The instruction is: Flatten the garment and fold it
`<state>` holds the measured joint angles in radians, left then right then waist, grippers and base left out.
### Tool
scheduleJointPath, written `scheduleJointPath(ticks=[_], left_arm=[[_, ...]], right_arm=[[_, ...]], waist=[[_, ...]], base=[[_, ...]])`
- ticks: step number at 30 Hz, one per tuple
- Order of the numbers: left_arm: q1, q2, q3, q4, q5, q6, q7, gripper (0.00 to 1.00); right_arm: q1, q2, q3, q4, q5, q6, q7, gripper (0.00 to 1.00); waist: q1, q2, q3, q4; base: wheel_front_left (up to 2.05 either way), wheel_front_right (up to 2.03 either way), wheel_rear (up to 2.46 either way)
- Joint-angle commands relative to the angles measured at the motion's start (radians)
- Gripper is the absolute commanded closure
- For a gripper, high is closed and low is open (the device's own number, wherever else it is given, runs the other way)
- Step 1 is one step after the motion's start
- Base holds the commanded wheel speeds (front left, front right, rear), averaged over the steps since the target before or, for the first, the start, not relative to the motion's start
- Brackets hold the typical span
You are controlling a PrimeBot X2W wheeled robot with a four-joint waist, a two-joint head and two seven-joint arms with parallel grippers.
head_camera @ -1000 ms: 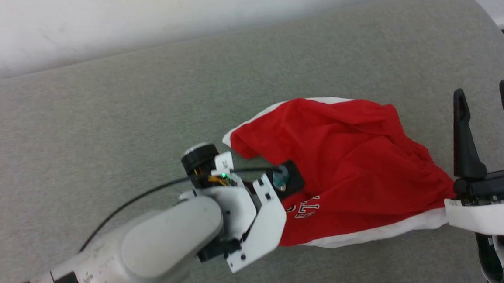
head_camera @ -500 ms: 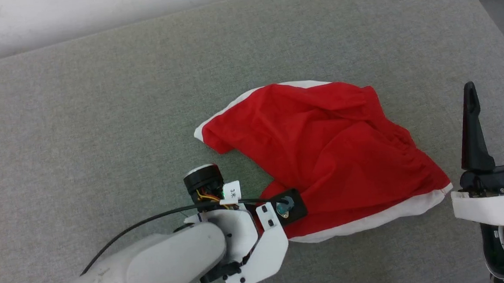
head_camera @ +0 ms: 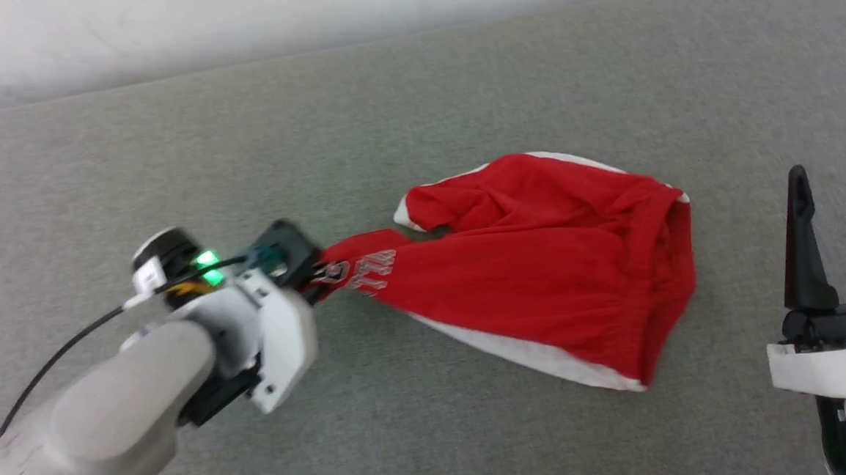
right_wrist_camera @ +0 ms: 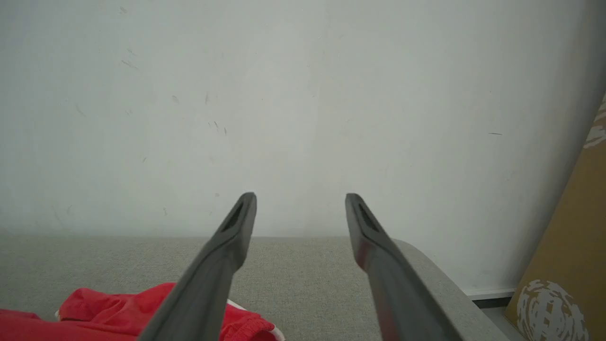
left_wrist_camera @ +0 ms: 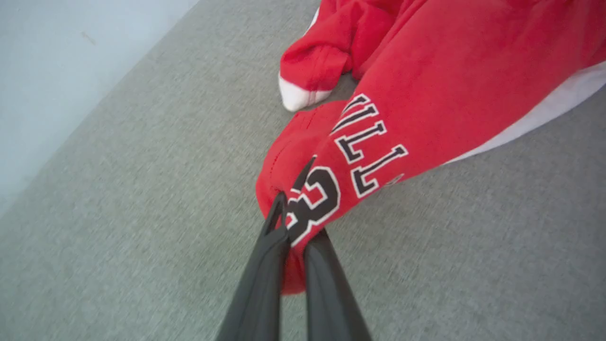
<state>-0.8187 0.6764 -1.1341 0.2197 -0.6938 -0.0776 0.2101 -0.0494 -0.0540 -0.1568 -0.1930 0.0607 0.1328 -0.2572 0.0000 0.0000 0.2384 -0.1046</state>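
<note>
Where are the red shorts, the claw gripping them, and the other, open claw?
shorts [head_camera: 543, 281]: head view, red middle.
left gripper [left_wrist_camera: 296, 222]: left wrist view, fingertips pinching fabric.
right gripper [head_camera: 838, 168]: head view, between open fingertips.

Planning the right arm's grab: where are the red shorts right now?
Head view: the red shorts lie right of centre on the grey fabric surface, printed corner pinched by the left gripper, open right gripper apart to their right.

The garment [head_camera: 543, 281], bright-red shorts with white bands, lies crumpled on the grey bench [head_camera: 384, 85], bunched up at its right end. Its left corner, printed with black, white-outlined lettering and a "3", stretches out to a point, pinched in the left gripper's [left_wrist_camera: 294, 226] jaws.
</note>
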Motion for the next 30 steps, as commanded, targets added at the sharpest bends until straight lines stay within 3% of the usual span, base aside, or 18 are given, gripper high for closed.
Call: scheduleJointPath(ticks=[1, 7, 12, 13, 14, 17, 23, 30], left_arm=[[0.03, 0.015, 0.005, 0.009, -0.009, 0.012, -0.01, 1.0], [0.191, 0.093, 0.009, 0.036, -0.082, 0.076, -0.04, 1.0], [0.303, 0.097, -0.012, 0.051, -0.142, 0.087, -0.044, 1.0], [0.314, 0.092, -0.012, 0.051, -0.152, 0.086, -0.047, 0.65], [0.318, 0.086, -0.009, 0.048, -0.156, 0.089, -0.057, 0.0], [0.303, 0.086, 0.016, 0.028, -0.166, 0.093, -0.083, 0.0], [0.193, 0.145, 0.07, -0.085, -0.146, 0.1, -0.063, 0.0], [0.042, 0.159, 0.108, -0.138, -0.148, 0.045, 0.018, 0.0]], right_arm=[[0.014, 0.004, 0.001, 0.001, -0.006, -0.002, -0.005, 0.0], [0.032, 0.004, 0.01, 0.017, -0.016, -0.002, -0.005, 0.0], [0.055, 0.004, -0.004, 0.03, -0.016, -0.002, -0.005, 0.0], [0.059, 0.004, -0.007, 0.033, -0.016, -0.002, -0.005, 0.0], [0.063, 0.004, -0.008, 0.036, -0.016, -0.002, -0.005, 0.0], [0.073, 0.004, -0.009, 0.043, -0.019, -0.002, -0.005, 0.0], [0.086, 0.004, -0.004, 0.046, -0.029, -0.002, -0.005, 0.0], [0.087, 0.004, 0.004, 0.044, -0.024, -0.002, -0.005, 0.0]], waist=[[0.0, 0.0, -0.042, 0.051], [0.0, 0.0, -0.061, 0.082], [0.0, 0.0, -0.08, 0.107], [0.0, 0.0, -0.085, 0.113], [0.0, 0.0, -0.091, 0.119], [0.0, 0.0, -0.113, 0.135], [0.0, 0.0, -0.152, 0.148], [0.0, 0.0, -0.147, 0.135]], base=[[0.0, 0.0, 0.0], [0.0, 0.0, 0.0], [0.0, 0.0, 0.0], [0.0, 0.0, 0.0], [0.0, 0.0, 0.0], [0.0, 0.0, 0.0], [0.0, 0.0, 0.0], [0.0, 0.0, 0.0]])
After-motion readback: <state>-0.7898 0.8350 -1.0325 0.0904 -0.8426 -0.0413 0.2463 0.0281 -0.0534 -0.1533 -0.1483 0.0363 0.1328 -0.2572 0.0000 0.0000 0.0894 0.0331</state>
